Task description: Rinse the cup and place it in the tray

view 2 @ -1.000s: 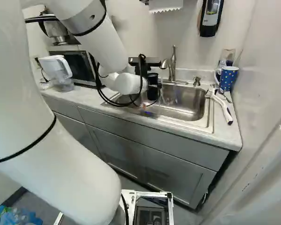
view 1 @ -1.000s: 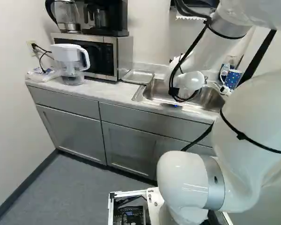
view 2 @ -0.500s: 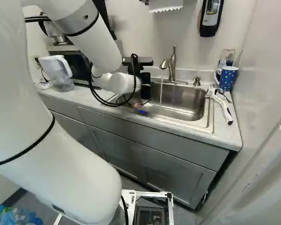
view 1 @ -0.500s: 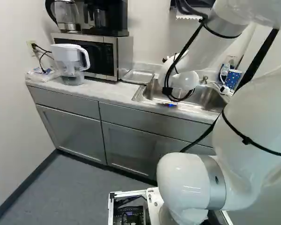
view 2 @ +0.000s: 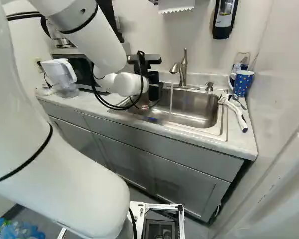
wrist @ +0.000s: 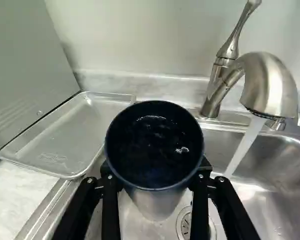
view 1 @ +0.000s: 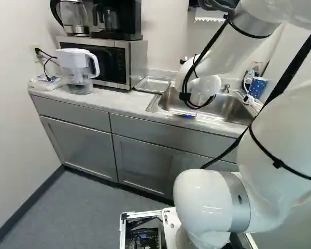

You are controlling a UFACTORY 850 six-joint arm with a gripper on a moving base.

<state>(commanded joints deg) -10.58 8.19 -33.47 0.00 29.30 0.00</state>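
Claw (view 2: pixel 152 77): closed on the cup, one finger on each side, gap set by the cup's width.
Cup (wrist: pixel 154 150): in the claw over the sink, dark inside, mouth up toward the wrist camera, glints of liquid in it (how full, can't tell).
Tap (wrist: pixel 270 87): running; the stream (wrist: pixel 245 145) comes down beside the cup, apart from it, into the sink.
Sink (view 2: pixel 202 107): steel, set in the counter (view 1: pixel 111 101); its drain (wrist: pixel 185 225) shows below the cup, partly behind a finger.
Tray (wrist: pixel 60 137): shallow, metal, on the counter between the microwave and the sink, near edge at the sink's rim; the cup isn't in it.
Microwave (view 1: pixel 137 59): on the counter; kettle (view 1: pixel 74 18) and coffee maker (view 1: pixel 129 18) on top.
Pitcher (view 1: pixel 75 62): white top, clear base, on the counter in front of the microwave.
Mug (view 2: pixel 243 83): blue with dots, on the counter at the right of the right base view.
Brush (view 2: pixel 239 117): white, lying beside the sink, in front of the mug.
Pump (view 2: pixel 209 86): behind the sink, between tap and mug.
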